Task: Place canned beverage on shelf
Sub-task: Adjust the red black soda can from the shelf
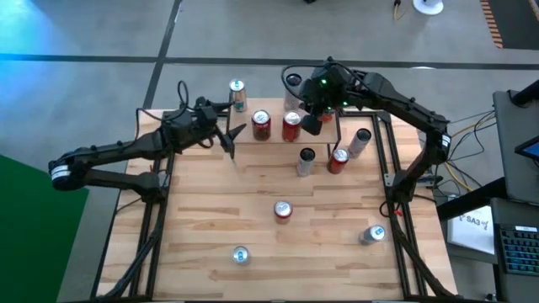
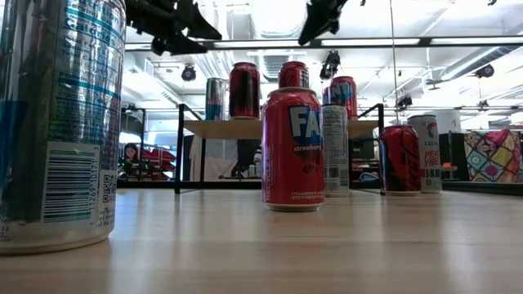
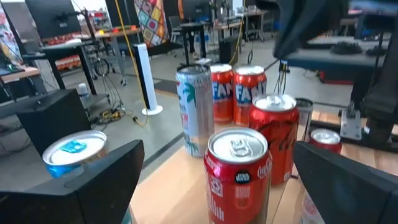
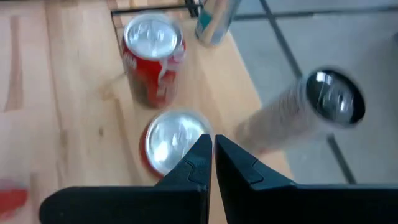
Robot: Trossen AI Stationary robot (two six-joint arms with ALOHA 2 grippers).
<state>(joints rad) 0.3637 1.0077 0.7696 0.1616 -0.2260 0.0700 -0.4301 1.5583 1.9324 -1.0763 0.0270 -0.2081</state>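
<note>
High view, left gripper [image 1: 233, 137]: hovering upper left of centre, jaws gaping wide, holding nothing.
Right gripper [image 1: 310, 124]: hanging over shelf [image 1: 274, 137], fingers pressed together, empty.
Shelf: standing upper centre, bearing red cans [image 1: 261, 124].

The slatted wooden counter [image 1: 210, 219] fills the frame's centre over a grey floor [image 1: 84, 34]. A green panel [image 1: 34, 244] occupies the lower left corner. At the right edge sit a laptop [image 1: 518, 252] and tangled cables [image 1: 463, 160].
</note>
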